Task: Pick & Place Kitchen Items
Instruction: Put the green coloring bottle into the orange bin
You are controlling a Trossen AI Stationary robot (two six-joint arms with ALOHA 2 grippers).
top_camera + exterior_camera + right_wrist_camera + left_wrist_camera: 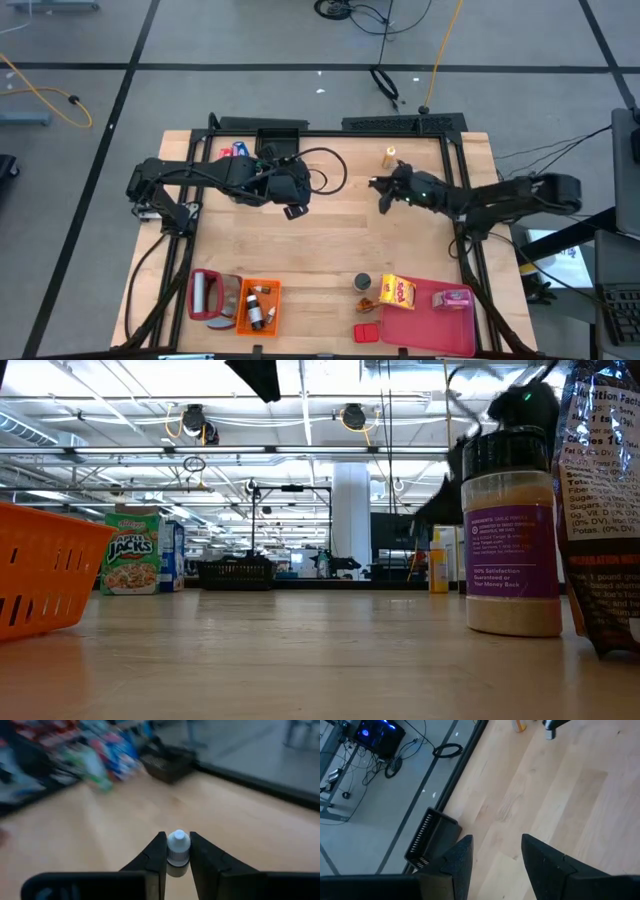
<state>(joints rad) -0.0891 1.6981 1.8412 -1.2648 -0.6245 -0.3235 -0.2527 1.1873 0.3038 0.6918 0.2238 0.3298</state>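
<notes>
A tiny white-capped bottle (178, 845) sits between the fingers of my right gripper (177, 840), which is shut on it over the table's middle right (383, 192). My left gripper (495, 842) hangs open and empty above the far left part of the table (292, 208). An orange bottle (389, 155) stands on its base near the far edge. By the near edge are a dark round tin (362, 283), a yellow box (398, 291), a pink box (455, 297) and a small red box (366, 331). My right gripper pinches the small bottle between its two fingers, just under the white cap (178, 855). The fingers (156, 852) come at it almost level from the table's right side. The cap stands up between the fingertips, and the bottle shows clear of the tabletop.
An orange crate (258, 305) holding small bottles stands near left, beside a red and grey thing (212, 295). The pink-red tray (430, 318) lies near right under the boxes. A dark-lidded spice jar (513, 540) and a bag (605, 510) stand close to the low camera.
</notes>
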